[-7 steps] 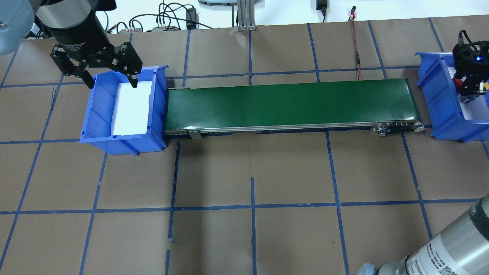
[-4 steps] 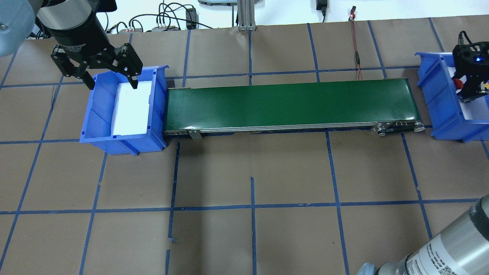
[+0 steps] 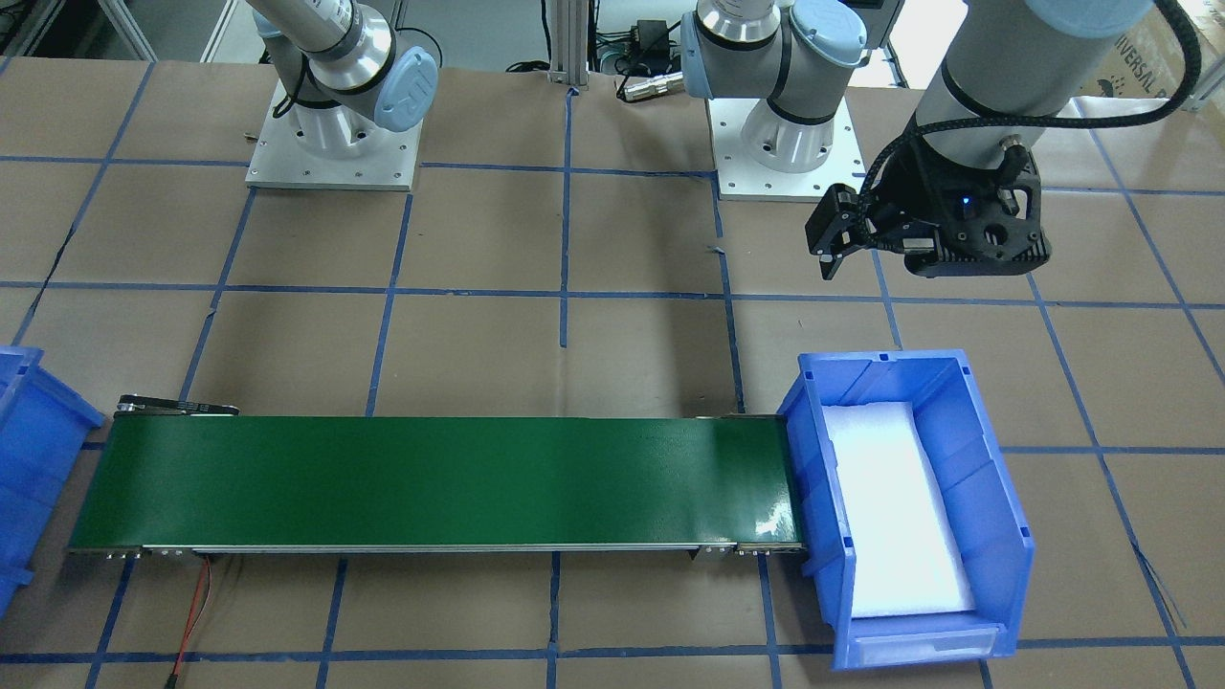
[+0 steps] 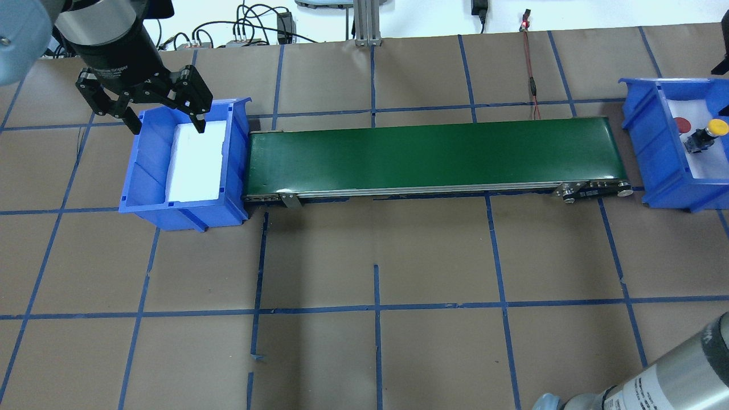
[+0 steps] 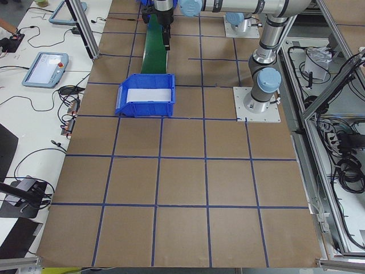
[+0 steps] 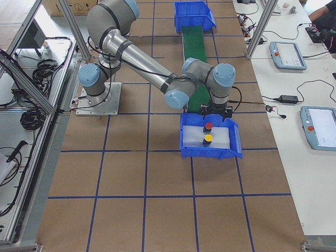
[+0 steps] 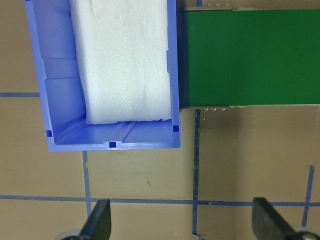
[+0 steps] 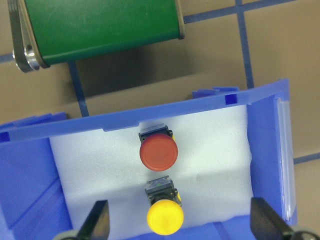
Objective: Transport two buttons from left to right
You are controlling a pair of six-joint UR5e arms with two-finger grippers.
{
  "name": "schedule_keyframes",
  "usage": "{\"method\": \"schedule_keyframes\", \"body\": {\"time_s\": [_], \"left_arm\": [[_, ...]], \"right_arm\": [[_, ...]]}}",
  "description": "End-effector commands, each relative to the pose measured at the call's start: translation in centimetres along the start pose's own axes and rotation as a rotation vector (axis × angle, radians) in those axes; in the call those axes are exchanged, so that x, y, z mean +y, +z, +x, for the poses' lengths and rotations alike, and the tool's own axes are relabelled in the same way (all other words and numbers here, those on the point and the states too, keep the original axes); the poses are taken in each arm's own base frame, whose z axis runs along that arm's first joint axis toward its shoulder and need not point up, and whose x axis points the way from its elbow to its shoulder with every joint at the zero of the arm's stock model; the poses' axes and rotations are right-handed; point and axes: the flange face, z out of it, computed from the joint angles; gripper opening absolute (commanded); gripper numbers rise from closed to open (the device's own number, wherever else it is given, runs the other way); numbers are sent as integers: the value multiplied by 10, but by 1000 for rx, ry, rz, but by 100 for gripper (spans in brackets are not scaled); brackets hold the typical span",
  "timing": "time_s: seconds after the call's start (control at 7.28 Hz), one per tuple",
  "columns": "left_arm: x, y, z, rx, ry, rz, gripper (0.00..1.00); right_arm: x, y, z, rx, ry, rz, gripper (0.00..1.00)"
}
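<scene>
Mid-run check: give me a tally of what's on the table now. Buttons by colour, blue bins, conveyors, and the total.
Red button: 1, in the right bin
Yellow button: 1, in the same bin
Blue bins: 2, counting the left bin, which holds only its white foam
Green conveyor: 1
Total: 5

A green conveyor belt (image 4: 433, 154) lies on my table (image 4: 433, 256) between a left bin (image 4: 149, 171) and a right bin (image 4: 655, 142), both blue and lined with white foam (image 4: 196, 165).
</scene>
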Motion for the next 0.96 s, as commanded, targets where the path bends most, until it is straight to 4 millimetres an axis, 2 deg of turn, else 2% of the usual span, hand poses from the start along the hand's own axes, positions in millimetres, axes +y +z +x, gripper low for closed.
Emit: {"method": "schedule_keyframes", "body": {"time_s": [0.0, 0.14, 0.27, 0.55, 0.69, 0.82], "left_arm": [[0, 0, 0, 0, 0, 0, 100], [0, -1, 0, 0, 0, 1, 100], [2, 2, 1, -1, 1, -5, 100], [4, 0, 0, -3, 1, 0, 100], [3, 1, 0, -3, 1, -2, 100], [3, 1, 0, -3, 1, -2, 100]], "right_arm": [[-58, -47, -4, -52, 229, -31, 99], [-103, -73, -20, -51, 289, -31, 98], [-151, -87, -32, -38, 360, -26, 98], [-253, -111, -72, -31, 560, -30, 99], [-306, -109, -96, -37, 660, -34, 99], [-343, -109, -115, -38, 804, -37, 100]]}}
